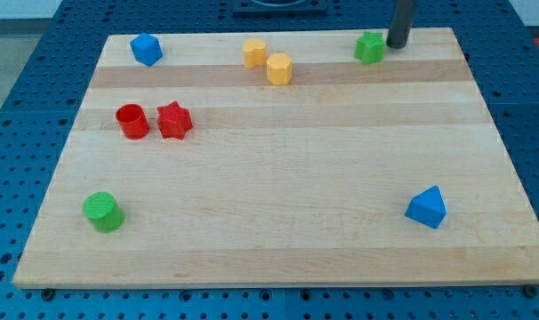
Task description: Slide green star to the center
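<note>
The green star [370, 47] lies near the top edge of the wooden board [278, 178], toward the view's right. My tip [398, 44] stands just to the star's right, very close to it or touching it; I cannot tell which. The dark rod rises from there out of the view's top.
A blue block [146, 49] sits at the top left. Two yellow blocks [254, 52] [279, 68] sit at the top middle. A red cylinder [132, 121] and a red star [173, 120] sit at the left. A green cylinder [103, 212] is at the bottom left, a blue block [427, 207] at the bottom right.
</note>
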`<move>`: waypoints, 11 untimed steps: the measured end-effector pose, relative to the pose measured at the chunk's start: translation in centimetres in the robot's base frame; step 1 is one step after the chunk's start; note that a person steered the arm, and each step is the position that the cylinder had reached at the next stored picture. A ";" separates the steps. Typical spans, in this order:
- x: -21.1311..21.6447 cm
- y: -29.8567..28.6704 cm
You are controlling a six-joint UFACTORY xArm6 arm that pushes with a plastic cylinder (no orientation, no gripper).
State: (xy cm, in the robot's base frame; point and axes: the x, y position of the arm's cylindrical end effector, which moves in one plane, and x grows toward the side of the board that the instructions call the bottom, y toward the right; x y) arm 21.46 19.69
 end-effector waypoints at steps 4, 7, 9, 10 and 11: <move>18.7 -14.5; 18.7 -15.6; 18.7 -16.8; 15.5 -14.4; 15.1 -13.5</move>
